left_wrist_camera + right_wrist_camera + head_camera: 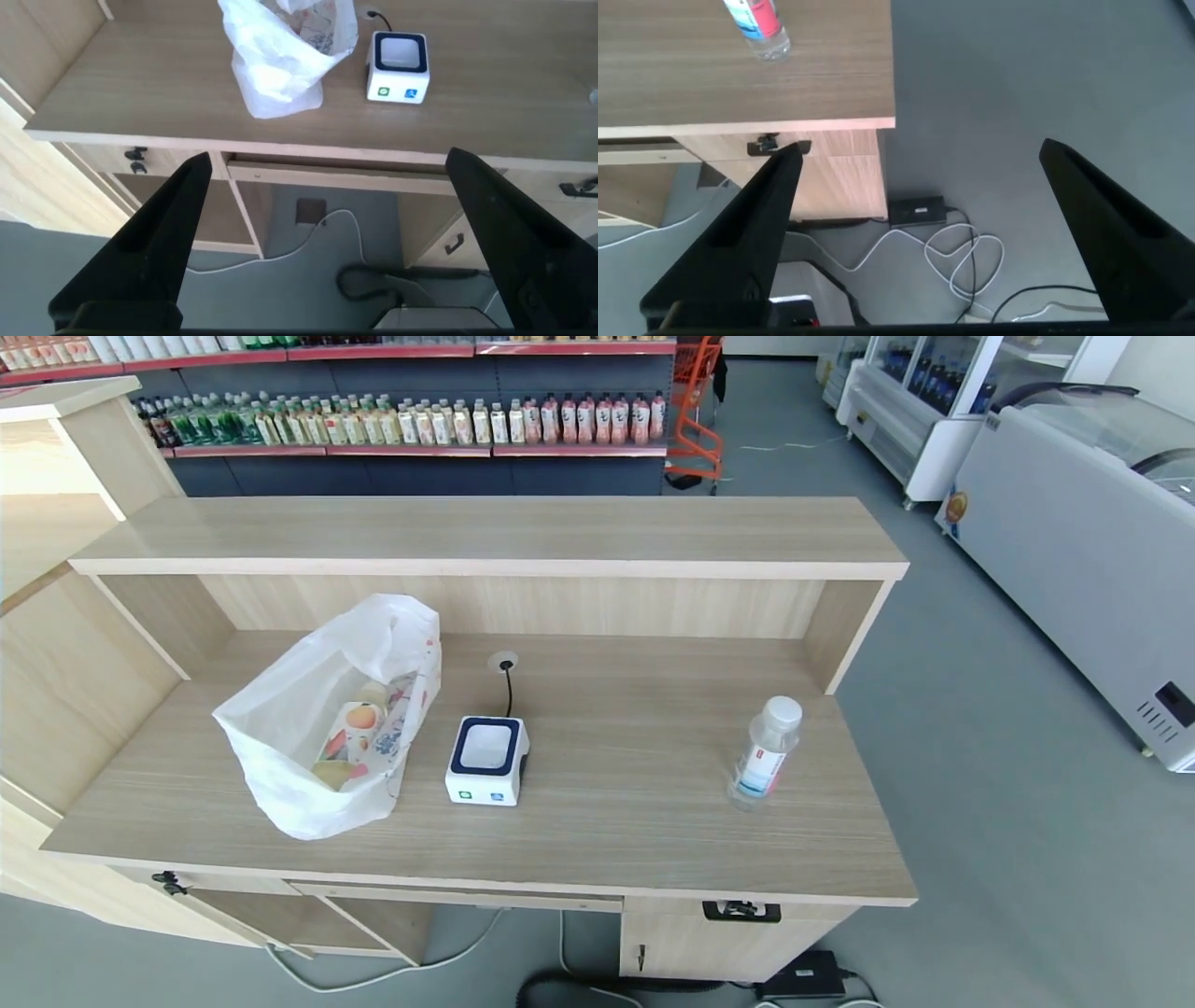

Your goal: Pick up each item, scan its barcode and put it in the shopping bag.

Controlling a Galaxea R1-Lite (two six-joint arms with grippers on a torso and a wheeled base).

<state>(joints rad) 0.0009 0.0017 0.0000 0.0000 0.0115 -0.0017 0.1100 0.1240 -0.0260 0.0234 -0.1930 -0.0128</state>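
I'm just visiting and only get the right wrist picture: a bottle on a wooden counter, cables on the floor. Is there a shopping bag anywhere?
Observer: Yes. A white shopping bag stands open on the left part of the counter, with packaged items already inside.
Operator: What does it scan things with?
Observer: A small white scanner sits on the counter between the bag and the bottle, apart from both.
Operator: Is the other claw holding anything?
Observer: No. The left gripper is open and empty, short of the counter's front edge.
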